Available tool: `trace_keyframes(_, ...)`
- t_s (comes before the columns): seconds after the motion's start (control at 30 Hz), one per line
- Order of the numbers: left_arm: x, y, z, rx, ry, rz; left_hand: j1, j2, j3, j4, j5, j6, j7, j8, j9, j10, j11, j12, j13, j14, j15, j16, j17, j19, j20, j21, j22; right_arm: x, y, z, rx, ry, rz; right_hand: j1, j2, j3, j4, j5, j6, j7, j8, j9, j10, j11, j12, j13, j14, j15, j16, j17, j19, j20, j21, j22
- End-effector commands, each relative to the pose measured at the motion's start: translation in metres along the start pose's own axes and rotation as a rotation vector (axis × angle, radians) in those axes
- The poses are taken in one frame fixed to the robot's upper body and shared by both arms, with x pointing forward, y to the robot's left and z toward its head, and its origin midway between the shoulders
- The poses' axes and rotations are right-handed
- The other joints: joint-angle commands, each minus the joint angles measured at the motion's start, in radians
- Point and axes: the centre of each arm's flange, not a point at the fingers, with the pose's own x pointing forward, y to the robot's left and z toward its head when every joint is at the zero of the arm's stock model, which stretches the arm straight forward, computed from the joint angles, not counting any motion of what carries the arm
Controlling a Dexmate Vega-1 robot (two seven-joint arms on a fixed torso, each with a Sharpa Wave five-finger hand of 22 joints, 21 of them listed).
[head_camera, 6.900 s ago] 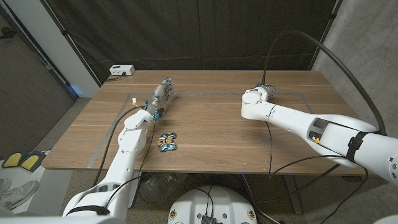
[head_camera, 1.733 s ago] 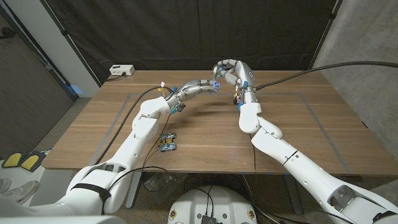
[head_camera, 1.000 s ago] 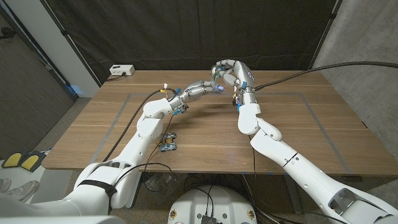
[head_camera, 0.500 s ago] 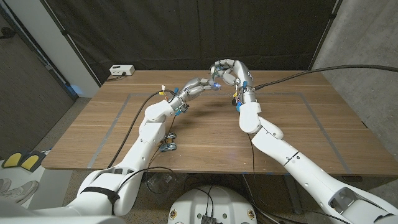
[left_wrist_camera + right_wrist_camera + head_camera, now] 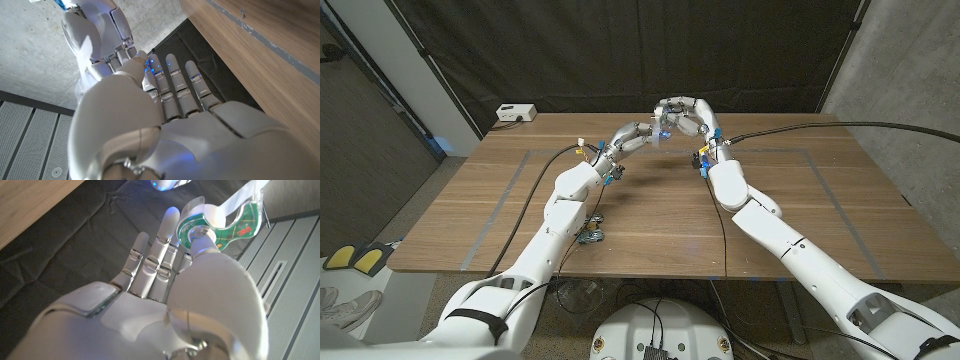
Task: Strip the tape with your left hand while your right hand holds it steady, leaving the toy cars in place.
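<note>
Toy cars (image 5: 588, 235) half hidden behind left arm (image 5: 565, 215), details blurred

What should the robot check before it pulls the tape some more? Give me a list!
1. Right hand holds the tape dispenser: ok.
2. A tape strip already sticks out of the dispenser: ok.
3. Left hand has reached the right hand: ok.
4. Left hand really pinches the strip: cannot tell.
5. Toy cars sit on the table, away from both hands: ok.
</note>
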Motion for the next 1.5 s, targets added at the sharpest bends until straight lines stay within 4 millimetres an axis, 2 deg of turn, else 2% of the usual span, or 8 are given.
trace_keyframes(0.03,0.004,0.004,0.001,0.037,0.004,0.007,0.018,0.0,0.001,0.001,0.009,0.069,0.064,0.007,0.003,0.009,0.011,0.013,0.011,0.01,-0.119,0.008,0.007,-0.002,-0.009,0.017,0.005,0.008,-0.007,-0.015,0.223,-0.031,-0.009,0.012,0.002,0.007,-0.002,0.005,0.089,0.002,0.003,0.106,0.147,-0.077,0.069,0.165,0.008,-0.045,0.002,0.005,0.006,-0.084,0.008,0.002)
trace_keyframes(0.17,0.007,0.003,-0.001,0.001,0.014,-0.061,0.016,0.017,0.0,0.02,0.015,0.05,0.056,-0.003,0.01,-0.019,0.02,0.015,0.024,0.002,-0.1,0.005,0.016,-0.028,0.017,0.028,0.009,0.01,-0.009,-0.017,0.216,-0.028,-0.037,0.012,0.002,0.007,-0.001,0.005,0.09,0.002,0.003,0.107,0.15,-0.076,0.069,0.167,0.01,-0.045,0.002,0.009,0.005,-0.085,0.009,0.001)
trace_keyframes(0.23,0.009,0.001,-0.002,-0.028,0.007,-0.1,-0.064,0.054,-0.013,0.09,0.017,-0.005,0.062,-0.031,0.022,-0.089,0.012,0.015,0.053,-0.044,-0.076,-0.03,0.017,-0.085,0.041,0.05,0.021,0.011,-0.01,-0.019,0.209,-0.025,-0.042,0.012,0.002,0.007,-0.001,0.005,0.09,0.002,0.002,0.107,0.148,-0.077,0.068,0.168,0.009,-0.045,0.002,0.01,0.004,-0.085,0.01,0.001)
trace_keyframes(0.33,0.011,-0.001,-0.006,-0.11,-0.014,-0.169,-0.227,0.012,-0.075,0.176,0.021,-0.118,0.077,-0.094,0.022,-0.214,0.033,-0.001,0.084,-0.128,-0.034,-0.085,0.016,-0.18,0.046,0.086,0.054,0.012,-0.011,-0.021,0.202,-0.016,-0.052,0.012,0.003,0.008,-0.001,0.005,0.089,0.004,0.001,0.107,0.149,-0.077,0.067,0.17,0.008,-0.045,0.0,0.011,0.002,-0.084,0.011,0.0)
trace_keyframes(0.53,0.009,-0.004,-0.014,-0.262,-0.065,-0.225,-0.386,-0.047,-0.141,0.244,0.006,-0.257,0.088,-0.167,0.021,-0.332,0.096,-0.037,0.078,-0.23,0.015,-0.154,0.007,-0.285,0.077,0.12,0.086,0.013,-0.011,-0.026,0.192,0.01,-0.071,0.013,0.003,0.008,0.0,0.005,0.087,0.003,0.0,0.107,0.145,-0.078,0.065,0.173,0.007,-0.045,-0.001,0.014,0.0,-0.085,0.014,0.0)
trace_keyframes(1.2,-0.007,0.006,-0.02,-0.376,-0.1,-0.162,-0.561,-0.075,-0.218,0.329,0.0,-0.264,0.096,-0.169,0.026,-0.343,0.11,-0.051,0.05,-0.245,0.024,-0.169,0.012,-0.3,0.087,0.151,0.098,0.017,-0.011,-0.033,0.148,0.057,-0.098,0.015,0.004,0.009,0.001,0.005,0.087,0.005,-0.003,0.11,0.143,-0.075,0.059,0.183,0.002,-0.045,-0.006,0.024,-0.006,-0.084,0.023,-0.001)
trace_keyframes(1.37,-0.007,0.008,-0.017,-0.348,-0.099,-0.124,-0.571,-0.11,-0.238,0.321,0.005,-0.252,0.079,-0.164,0.026,-0.332,0.101,-0.048,0.044,-0.229,0.017,-0.167,0.01,-0.286,0.092,0.158,0.096,0.015,-0.01,-0.031,0.147,0.055,-0.099,0.015,0.004,0.009,0.001,0.005,0.086,0.005,-0.005,0.11,0.143,-0.074,0.058,0.184,0.001,-0.045,-0.008,0.024,-0.008,-0.084,0.025,-0.002)
trace_keyframes(1.5,-0.008,0.011,-0.012,-0.268,-0.076,-0.08,-0.475,-0.131,-0.217,0.255,0.022,-0.215,0.035,-0.149,0.029,-0.285,0.05,-0.032,0.029,-0.19,-0.013,-0.163,0.002,-0.245,0.097,0.176,0.086,0.014,-0.009,-0.028,0.141,0.045,-0.087,0.016,0.004,0.009,0.001,0.005,0.086,0.005,-0.005,0.111,0.144,-0.073,0.056,0.185,0.002,-0.045,-0.008,0.027,-0.009,-0.083,0.026,-0.002)
